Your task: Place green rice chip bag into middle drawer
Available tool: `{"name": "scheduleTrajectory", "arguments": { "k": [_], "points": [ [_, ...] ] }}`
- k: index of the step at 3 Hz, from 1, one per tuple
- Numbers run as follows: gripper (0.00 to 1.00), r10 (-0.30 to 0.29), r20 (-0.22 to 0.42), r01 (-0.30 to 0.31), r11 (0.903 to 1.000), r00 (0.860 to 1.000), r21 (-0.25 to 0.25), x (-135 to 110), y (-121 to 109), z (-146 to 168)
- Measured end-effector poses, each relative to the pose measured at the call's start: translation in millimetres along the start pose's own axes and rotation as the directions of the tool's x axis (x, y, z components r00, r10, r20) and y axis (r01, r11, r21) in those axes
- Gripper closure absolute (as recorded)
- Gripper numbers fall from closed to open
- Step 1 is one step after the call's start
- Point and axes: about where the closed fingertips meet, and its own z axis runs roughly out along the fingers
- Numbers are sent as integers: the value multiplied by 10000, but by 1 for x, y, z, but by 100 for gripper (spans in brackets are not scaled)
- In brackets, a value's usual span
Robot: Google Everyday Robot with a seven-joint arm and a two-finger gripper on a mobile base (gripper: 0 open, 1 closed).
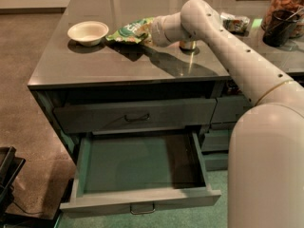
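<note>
The green rice chip bag (pixel 127 31) is a crinkly bright-green bag at the back of the grey counter, just right of a white bowl. It rests on the top, with its shadow below it. My gripper (pixel 145 30) is at the bag's right end and shut on it; the arm reaches in from the right. The middle drawer (pixel 142 199) is pulled wide open below the counter's front edge. Its green inside holds nothing.
The white bowl (pixel 88 32) sits left of the bag. A small can (pixel 188 45) stands under my arm. A silvery packet (pixel 235 23) and a dark jar (pixel 284 13) are at the far right. The wide upper drawer (pixel 135 116) is closed. A dark object (pixel 7 175) is on the floor at left.
</note>
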Motion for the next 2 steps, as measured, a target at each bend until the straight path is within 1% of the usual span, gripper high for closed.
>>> {"name": "scheduleTrajectory", "arguments": {
  "k": [1,2],
  "points": [
    [100,-1,1,1,10000,10000,0,0,0,0],
    [100,-551,427,549,9985,9976,52,-12,-18,-9]
  ]
}}
